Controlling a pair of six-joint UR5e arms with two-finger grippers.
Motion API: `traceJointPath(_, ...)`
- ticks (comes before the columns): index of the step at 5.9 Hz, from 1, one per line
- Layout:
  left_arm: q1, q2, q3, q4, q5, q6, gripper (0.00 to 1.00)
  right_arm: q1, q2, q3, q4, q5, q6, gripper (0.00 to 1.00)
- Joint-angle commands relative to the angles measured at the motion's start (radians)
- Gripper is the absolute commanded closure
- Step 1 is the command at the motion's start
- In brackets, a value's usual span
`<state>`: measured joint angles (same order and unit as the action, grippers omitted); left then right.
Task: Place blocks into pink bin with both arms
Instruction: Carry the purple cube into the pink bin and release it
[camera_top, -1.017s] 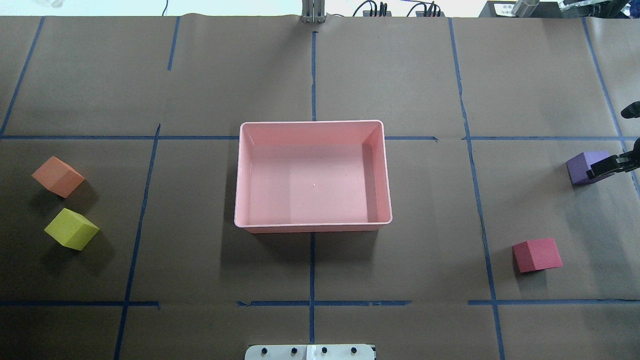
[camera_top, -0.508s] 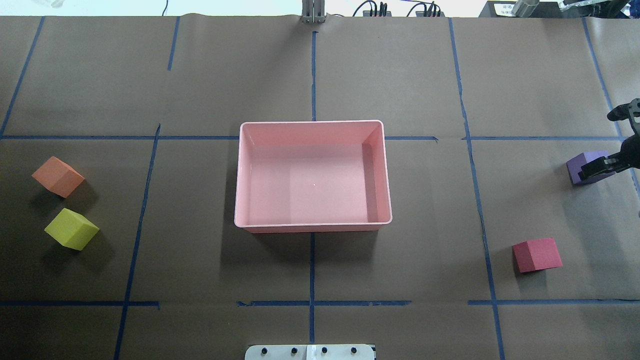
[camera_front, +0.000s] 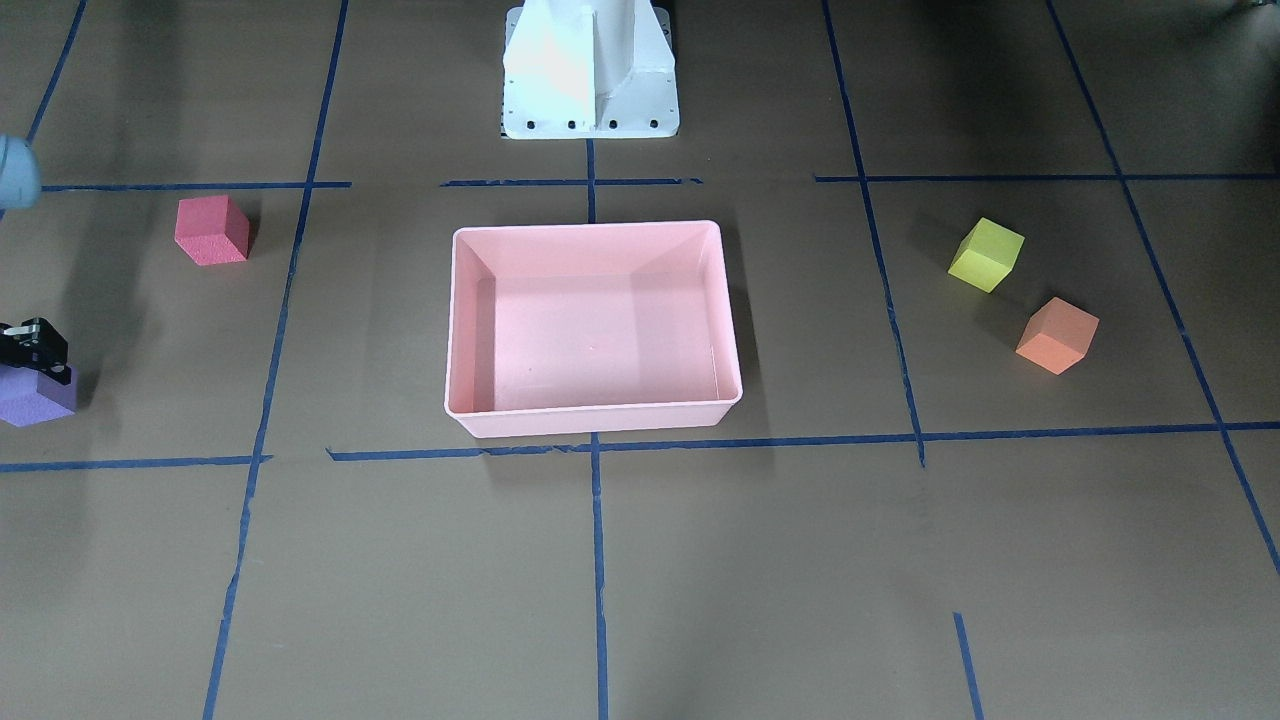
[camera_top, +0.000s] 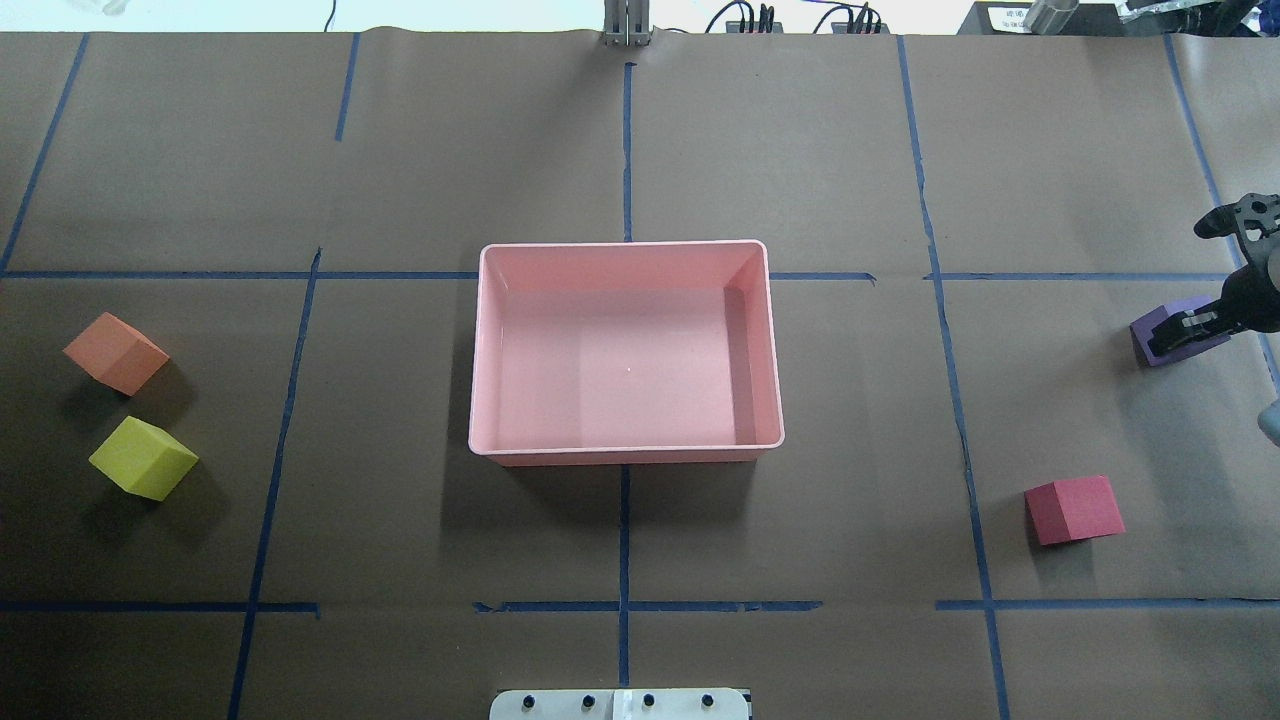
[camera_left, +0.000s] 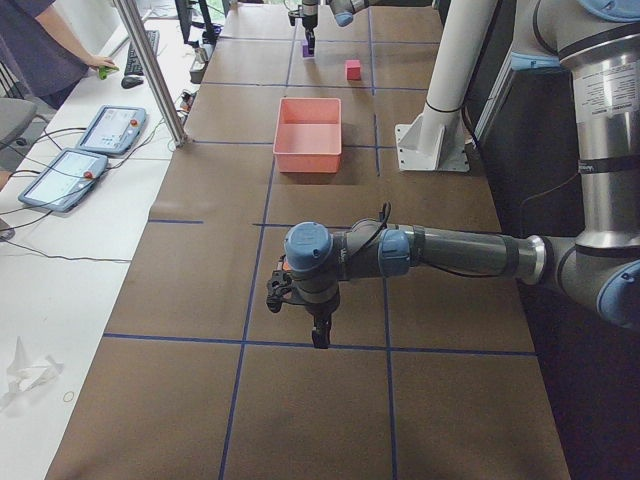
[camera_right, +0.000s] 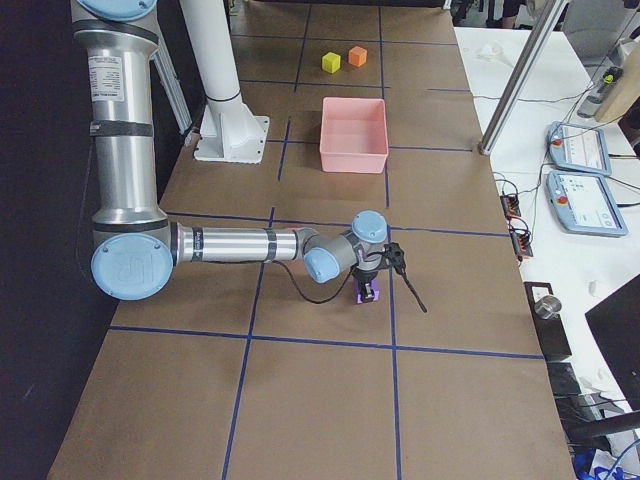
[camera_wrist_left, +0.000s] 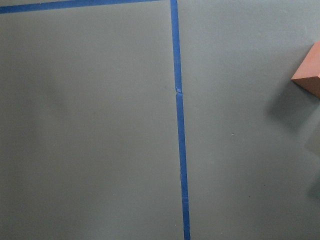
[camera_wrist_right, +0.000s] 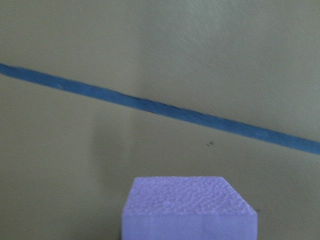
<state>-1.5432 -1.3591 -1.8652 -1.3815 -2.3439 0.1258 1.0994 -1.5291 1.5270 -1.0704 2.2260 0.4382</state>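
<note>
The purple block (camera_top: 1150, 335) sits far right on the bench (camera_top: 800, 150), beneath the right hand (camera_right: 370, 285), whose fingers grip it. The red block (camera_top: 1073, 510) lies nearer. The pink bin (camera_top: 625, 452) is in the centre, and the orange block (camera_top: 115, 352) and yellow-green block (camera_top: 143, 457) are on the left. The left hand (camera_left: 305, 315) hovers beyond them; it is empty, but I cannot tell whether it is open or closed.

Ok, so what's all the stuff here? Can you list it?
pink bin: one, pink, table's middle, empty.
red block: one, red, robot's right side.
purple block: one, purple, far right.
orange block: one, orange, robot's left side.
yellow-green block: one, yellow-green, beside the orange.
tape lines: many, blue, grid on brown table.
pedestal: one, white, robot's table edge.
right gripper: one, black, at the purple block.
left gripper: one, black, over the table's left end.
</note>
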Motion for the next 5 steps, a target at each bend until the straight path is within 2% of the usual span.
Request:
traceJointPath(1,0.000,0.000,0.000,-0.005,0.000,0.000,0.00,-0.079,0.140,0.080,-0.064,0.029,0.217,0.64)
traceJointPath(3,0.002,-0.005,0.000,-0.008,-0.002,0.000,0.00,-0.256,0.333,0.082,-0.083,-0.024,0.574,0.64)
traceJointPath(4,0.002,-0.006,0.000,-0.010,-0.002,0.000,0.00,-0.304,0.444,0.099,-0.188,-0.064,0.690,0.64)
traceJointPath(5,0.002,-0.006,0.000,-0.010,-0.002,0.000,0.00,-0.353,0.537,0.192,-0.394,-0.089,0.761,0.64)
